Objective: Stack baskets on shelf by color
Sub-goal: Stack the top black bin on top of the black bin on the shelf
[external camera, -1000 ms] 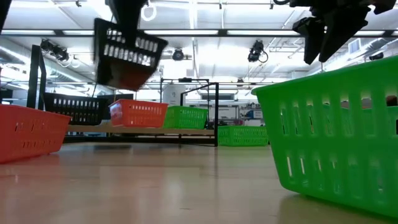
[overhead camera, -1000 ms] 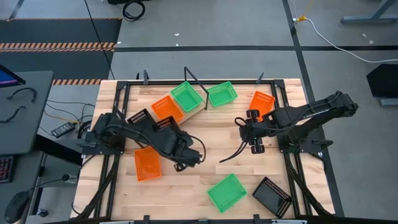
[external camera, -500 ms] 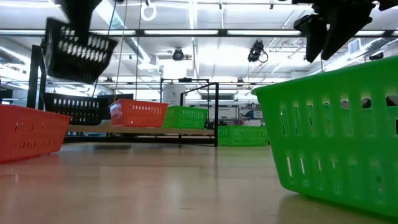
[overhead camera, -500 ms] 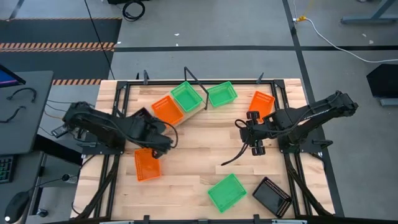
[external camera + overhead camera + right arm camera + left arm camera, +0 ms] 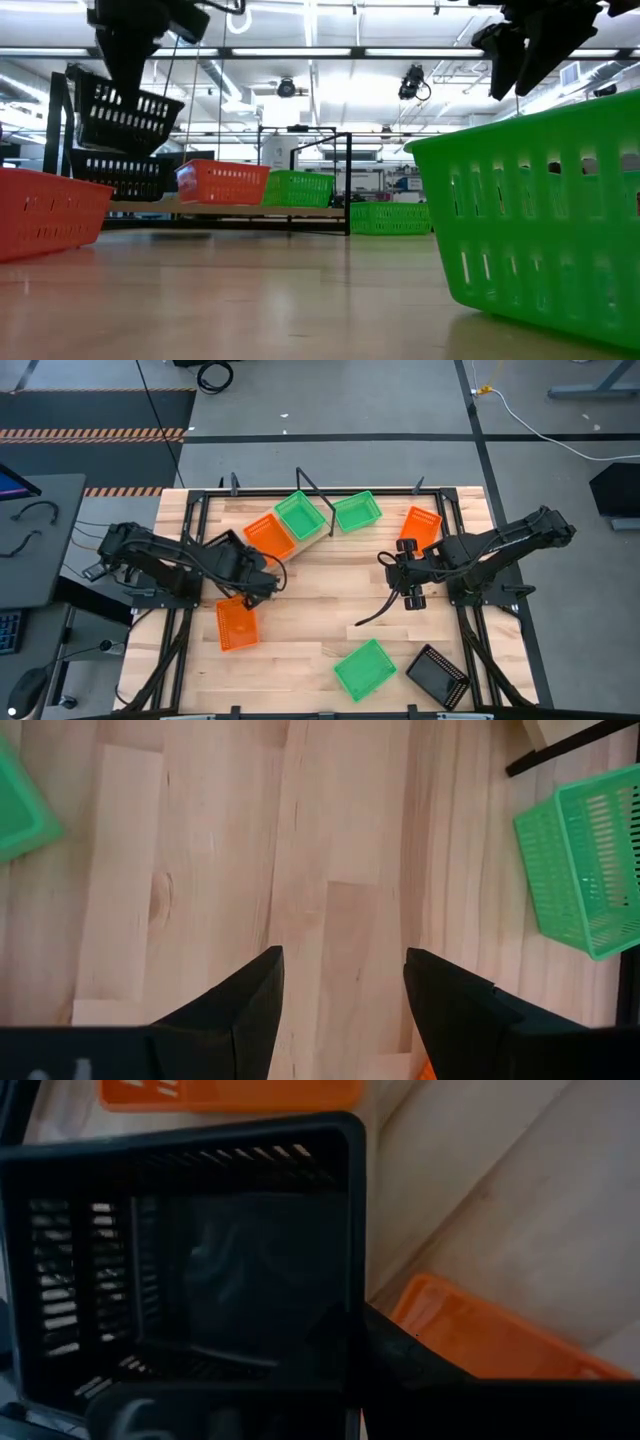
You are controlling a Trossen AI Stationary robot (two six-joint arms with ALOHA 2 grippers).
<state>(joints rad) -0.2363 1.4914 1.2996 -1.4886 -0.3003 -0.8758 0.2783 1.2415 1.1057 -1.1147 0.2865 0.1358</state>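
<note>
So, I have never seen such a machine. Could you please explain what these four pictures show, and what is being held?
It is a robot with two dark arms at a wooden table. One camera looks down from above, one sits level with the tabletop, and one rides on each wrist. The left hand holds a black basket in the air, above another black basket at the shelf. The right hand is open and empty over bare wood. Orange, green and black baskets lie scattered, such as the green basket near the front.
</note>
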